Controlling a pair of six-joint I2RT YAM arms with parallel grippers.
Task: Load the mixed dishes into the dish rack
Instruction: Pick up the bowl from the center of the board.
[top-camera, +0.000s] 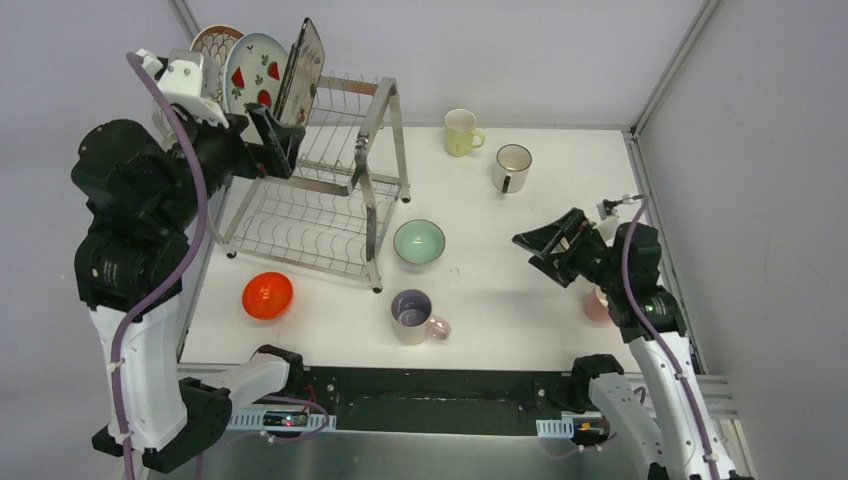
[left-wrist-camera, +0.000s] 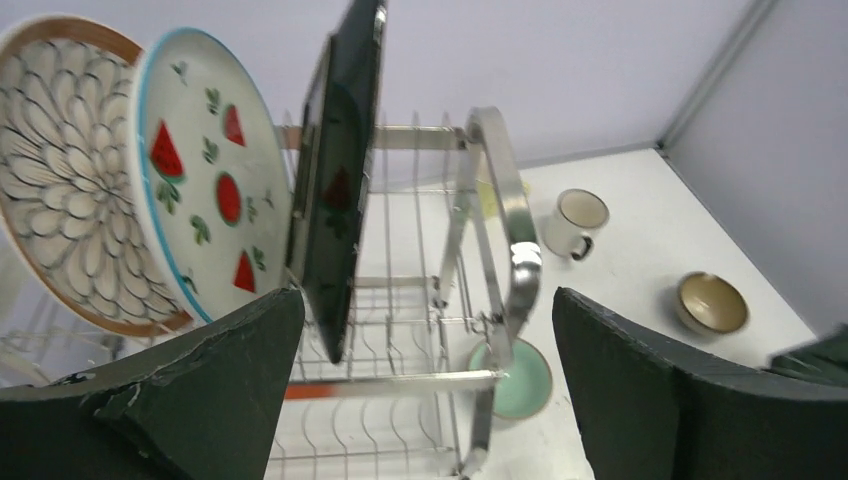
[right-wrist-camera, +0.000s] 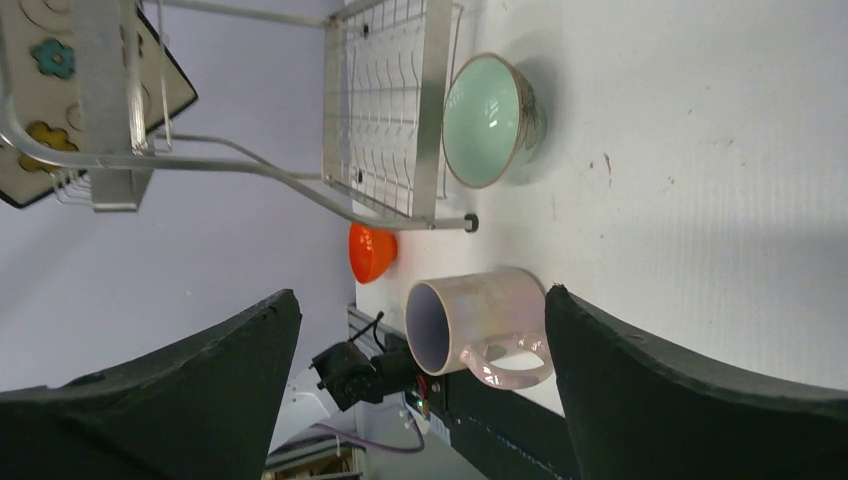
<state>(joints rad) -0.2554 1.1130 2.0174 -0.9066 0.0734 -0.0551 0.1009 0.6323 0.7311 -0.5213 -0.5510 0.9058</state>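
**Top view.** Shows the dish rack (top-camera: 372, 130) at ten o'clock on the desk (top-camera: 520, 290). Holds three plates on edge in its upper tier: petal plate (top-camera: 208, 42), fruit plate (top-camera: 255, 75), square plate (top-camera: 303, 70). Finds the left pincer (top-camera: 276, 140) spread wide just beside the square plate's lower edge, gripping nothing. Reads as the letting-go of that plate. Back straight out toward seven o'clock and keep both fingers off the glazed edge; a tall flat slab in shallow wire slots probably tips easily. Counts on the desk a mint bowl (top-camera: 419, 242) at centre, orange bowl (top-camera: 267, 295) at eight, lilac mug (top-camera: 412, 315) at six, yellow mug (top-camera: 462, 132) at twelve and white mug (top-camera: 511, 167) at one. Puts the right pincer (top-camera: 545, 243) at three o'clock, spread and empty.

**Left wrist view.** Looks between two dark wedge-shaped fingers (left-wrist-camera: 200, 400), set wide apart, at the square plate edge-on at twelve: thin, dark-backed, upright among bright wires. Catches glossy painted faces at ten, a polished tubular frame at one and a brown bowl (left-wrist-camera: 711, 303) at three.

**Right wrist view.** Frames the lilac mug between spread fingers (right-wrist-camera: 180, 400), well apart from them. Suggests it as the next pick. Close across the smooth, pearly round wall, not the slim looped handle.
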